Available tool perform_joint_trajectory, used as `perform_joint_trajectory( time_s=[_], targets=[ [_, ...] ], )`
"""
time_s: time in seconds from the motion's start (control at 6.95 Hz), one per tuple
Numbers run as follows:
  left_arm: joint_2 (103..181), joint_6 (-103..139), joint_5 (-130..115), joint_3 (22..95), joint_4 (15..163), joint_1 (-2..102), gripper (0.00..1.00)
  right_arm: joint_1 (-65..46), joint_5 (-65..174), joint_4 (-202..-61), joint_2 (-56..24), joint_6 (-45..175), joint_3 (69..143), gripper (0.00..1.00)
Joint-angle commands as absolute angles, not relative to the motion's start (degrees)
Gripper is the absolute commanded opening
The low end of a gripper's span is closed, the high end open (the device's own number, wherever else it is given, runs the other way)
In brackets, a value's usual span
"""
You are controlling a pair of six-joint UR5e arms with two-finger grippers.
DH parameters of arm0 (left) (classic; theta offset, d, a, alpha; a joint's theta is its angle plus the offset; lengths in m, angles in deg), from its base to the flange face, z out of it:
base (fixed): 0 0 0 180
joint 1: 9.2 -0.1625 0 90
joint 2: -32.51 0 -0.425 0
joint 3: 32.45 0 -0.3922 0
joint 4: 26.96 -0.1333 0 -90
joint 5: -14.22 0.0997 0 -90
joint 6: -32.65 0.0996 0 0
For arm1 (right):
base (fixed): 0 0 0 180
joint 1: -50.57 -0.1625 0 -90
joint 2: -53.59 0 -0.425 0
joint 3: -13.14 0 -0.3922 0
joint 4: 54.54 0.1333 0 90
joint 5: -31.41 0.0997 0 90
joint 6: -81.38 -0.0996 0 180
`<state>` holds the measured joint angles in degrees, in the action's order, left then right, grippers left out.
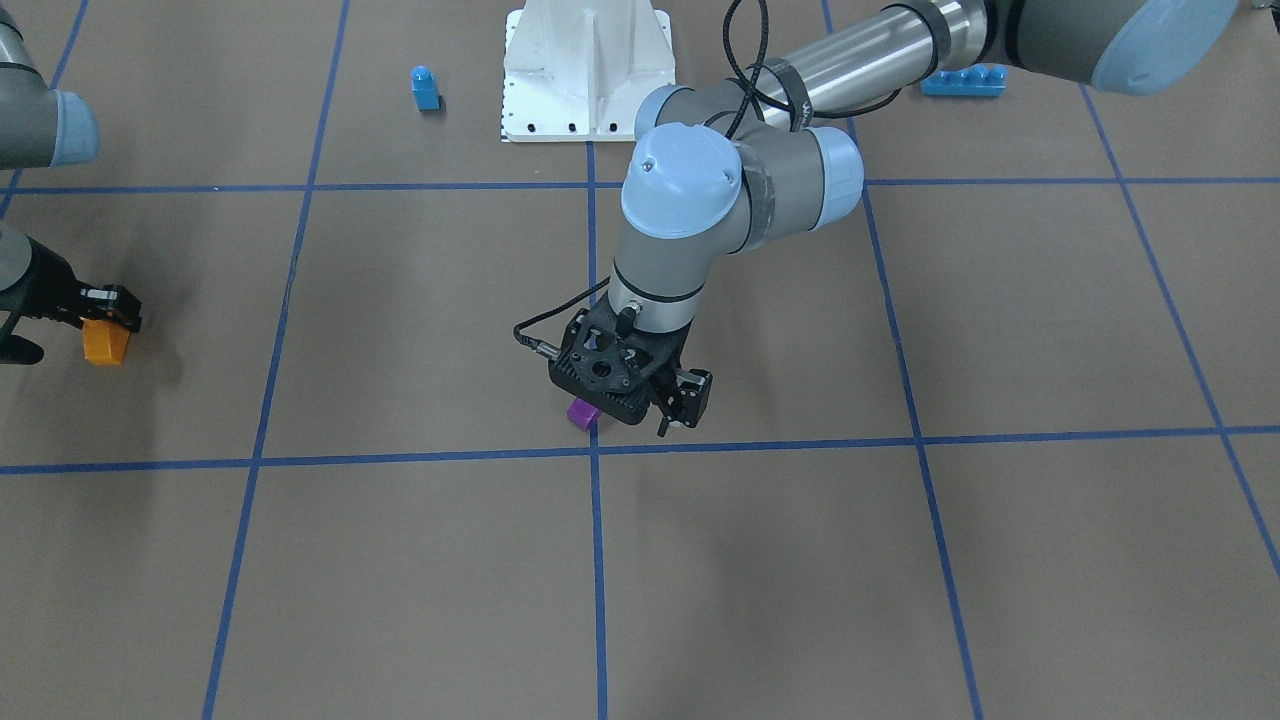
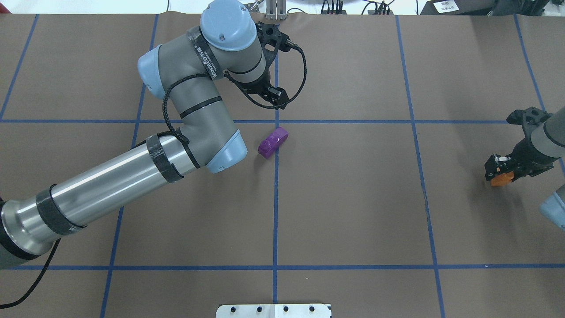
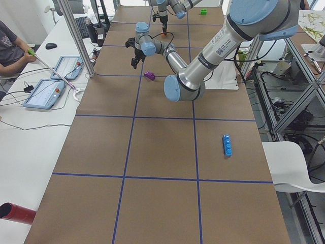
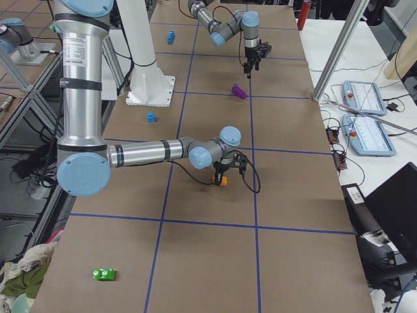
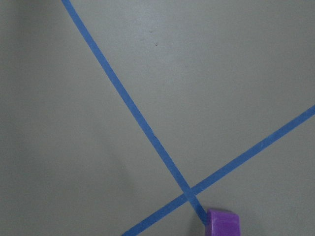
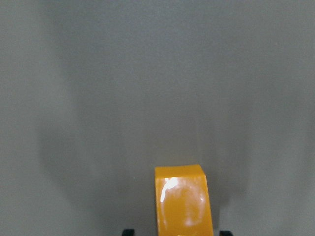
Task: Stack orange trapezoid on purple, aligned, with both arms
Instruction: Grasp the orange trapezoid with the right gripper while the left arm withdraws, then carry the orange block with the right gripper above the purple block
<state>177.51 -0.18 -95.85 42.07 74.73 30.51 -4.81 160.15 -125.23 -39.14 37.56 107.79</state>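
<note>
Purple [image 2: 273, 142] lies free; orange trapezoid [image 2: 502, 179] sits at right tool [image 2: 499, 173].

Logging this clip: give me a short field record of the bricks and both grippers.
purple: on the table at a tape crossing, untouched
orange trapezoid: on the table, far from purple, unstacked
left gripper: open, empty, above table beside purple
right gripper: open, straddling orange trapezoid, gaps either side

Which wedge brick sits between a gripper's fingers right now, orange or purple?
The orange brick, between the fingers of the right gripper. The purple brick lies on the table near the left gripper, not between its fingers.
</note>
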Motion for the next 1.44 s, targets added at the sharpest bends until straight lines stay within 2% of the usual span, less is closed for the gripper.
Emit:
perform_joint_trajectory(
  time_s=[0.0,0.14,0.29,0.72,0.86,1.01,1.29],
  targets=[
    [177.53,-0.56,-95.73,42.08,74.73,30.26,1.0,-4.8,159.82,-125.2,-39.05,37.61,107.71,0.63],
    [177.45,-0.57,-95.73,42.08,74.73,30.26,1.0,-4.8,159.56,-125.29,-39.22,37.61,107.72,0.35],
    [177.53,-0.66,-95.81,42.08,74.73,30.35,1.0,-4.8,159.55,-125.29,-39.31,37.7,107.89,0.0],
    [175.87,0.39,-102.11,44.71,71.5,36.29,1.0,-6.46,160.26,-125.99,-38.44,36.22,113.84,0.0],
    [174.12,4.49,-102.84,46.37,68.08,38.94,1.0,-6.47,160.34,-126.0,-35.39,29.94,115.69,0.0],
    [171.23,10.53,-102.59,49.0,64.57,40.79,1.0,-4.65,160.43,-127.82,-27.88,17.96,115.45,0.0],
    [159.23,16.63,-102.93,57.25,64.36,45.44,1.0,0.01,158.87,-149.85,-7.17,13.27,114.67,0.0]
  ],
)
